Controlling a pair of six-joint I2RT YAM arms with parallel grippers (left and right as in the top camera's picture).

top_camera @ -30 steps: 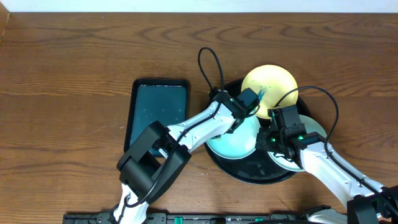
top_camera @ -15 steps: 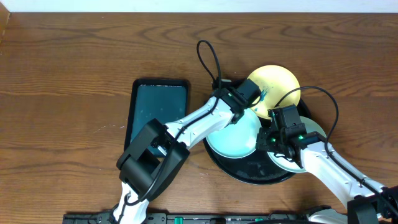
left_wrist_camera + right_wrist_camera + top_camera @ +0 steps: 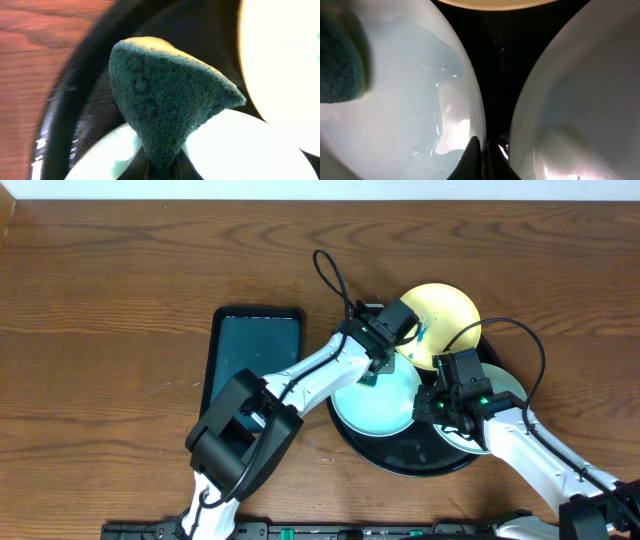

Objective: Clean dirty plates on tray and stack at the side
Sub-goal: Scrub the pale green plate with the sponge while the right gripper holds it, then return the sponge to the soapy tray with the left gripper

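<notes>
Sitting on the large round black tray (image 3: 400,458) are three small plates. A pale yellow plate (image 3: 450,305) is at the far side, with a blue-green smear near its inner edge. A mint-white plate (image 3: 380,405) in the middle carries a wet bluish film. A second mint-white plate (image 3: 503,385) is to the right, partly under the right arm.

The tray rests on a brown wooden table (image 3: 120,300), with a rectangular dark teal tray (image 3: 250,360) just to its left. A pale strip of wall runs along the table's far edge.

The left gripper (image 3: 161,167) is clamped on a dark green sponge (image 3: 165,100) with a yellow back. The sponge is over the far edge of the middle plate, near the tray rim; whether it touches the plate is unclear. The right gripper (image 3: 479,155) has its jaws closed on the right rim of the middle plate.
</notes>
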